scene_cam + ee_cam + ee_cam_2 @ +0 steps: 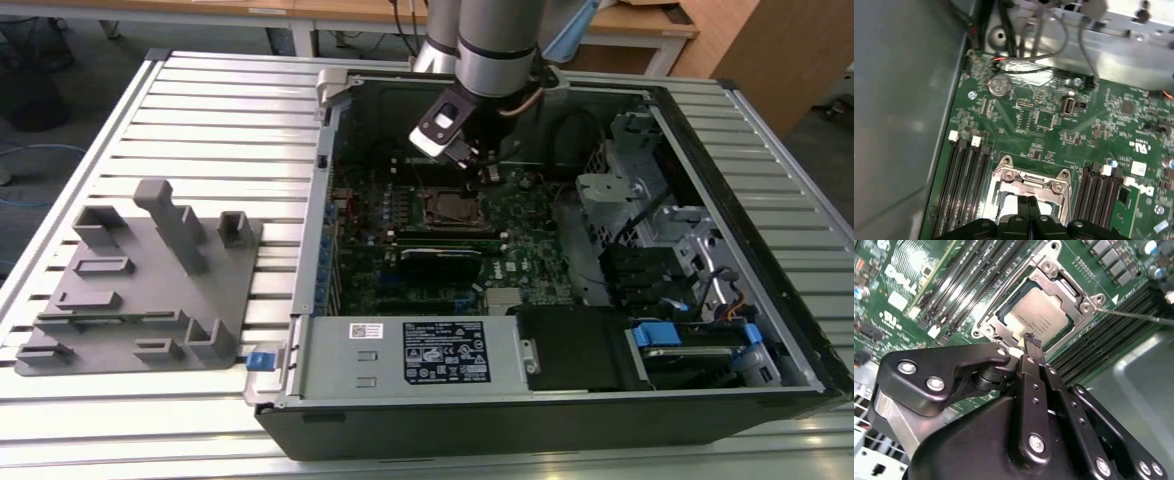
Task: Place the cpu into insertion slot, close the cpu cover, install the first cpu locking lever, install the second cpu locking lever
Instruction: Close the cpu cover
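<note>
Grey metal slats make the table (160, 110), and an open computer case (400, 420) lies on it. A grey holder (134, 280) sits on the exterior view's left, well apart from the work.

Your arm hangs over the green board (534, 240) inside the case. The gripper (467, 160) is just above the far side of the slot (450, 207).

In the second wrist view the cpu (1040, 315) is already lying flat in the slot. The cover (1074, 295) looks folded down around it, so the silver top shows through the window. A thin lever (1134, 316) sticks out to one side and does not look hooked down.

The gripper (1031, 342) has its two fingers pressed together, and you can see nothing between them. The tip is right at the edge of the cover, touching it or very close; you cannot tell which.

What could go wrong, as a guess:
- The tip is thin and the lever is thin. It could slip off and hit the board.
- If you push down hard on the cover, the tip could scratch the cpu.
- The lever may spring up if it is not under its hook, and then the cover can lift.
- Long black slots (961, 287) lie just beside the cover. A sideways slip could bump them.
</note>
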### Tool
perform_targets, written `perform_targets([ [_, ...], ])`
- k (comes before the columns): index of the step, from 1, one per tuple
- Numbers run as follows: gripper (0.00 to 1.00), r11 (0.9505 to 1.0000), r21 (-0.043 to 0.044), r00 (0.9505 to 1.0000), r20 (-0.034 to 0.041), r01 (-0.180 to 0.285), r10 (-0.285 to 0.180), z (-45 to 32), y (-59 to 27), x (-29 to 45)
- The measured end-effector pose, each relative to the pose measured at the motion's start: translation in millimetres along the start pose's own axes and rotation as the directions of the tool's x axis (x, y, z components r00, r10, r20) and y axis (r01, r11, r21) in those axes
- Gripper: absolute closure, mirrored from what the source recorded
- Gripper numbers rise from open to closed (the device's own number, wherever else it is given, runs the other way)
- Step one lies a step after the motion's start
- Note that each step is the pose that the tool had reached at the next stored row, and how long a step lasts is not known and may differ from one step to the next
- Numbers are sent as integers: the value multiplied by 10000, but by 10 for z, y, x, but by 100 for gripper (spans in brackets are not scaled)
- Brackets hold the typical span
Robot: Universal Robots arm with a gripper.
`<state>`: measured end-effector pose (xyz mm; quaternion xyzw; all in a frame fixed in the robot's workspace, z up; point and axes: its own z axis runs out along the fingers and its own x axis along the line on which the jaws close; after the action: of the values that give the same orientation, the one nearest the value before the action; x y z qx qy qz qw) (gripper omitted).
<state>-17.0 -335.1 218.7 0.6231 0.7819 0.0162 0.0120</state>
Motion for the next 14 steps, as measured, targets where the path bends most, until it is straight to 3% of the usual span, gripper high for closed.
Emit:
perform_targets([
  [4, 89, 9977, 9, 9977, -1, 679, -679, 1, 0, 0],
  [7, 89, 9928, 12, 9928, -2, 1197, -1197, 3, -1, 0],
  [11, 89, 9816, 17, 9816, -12, 1907, -1907, 7, -1, 0],
  [14, 89, 9697, 18, 9697, -24, 2445, -2445, 10, -1, 0],
])
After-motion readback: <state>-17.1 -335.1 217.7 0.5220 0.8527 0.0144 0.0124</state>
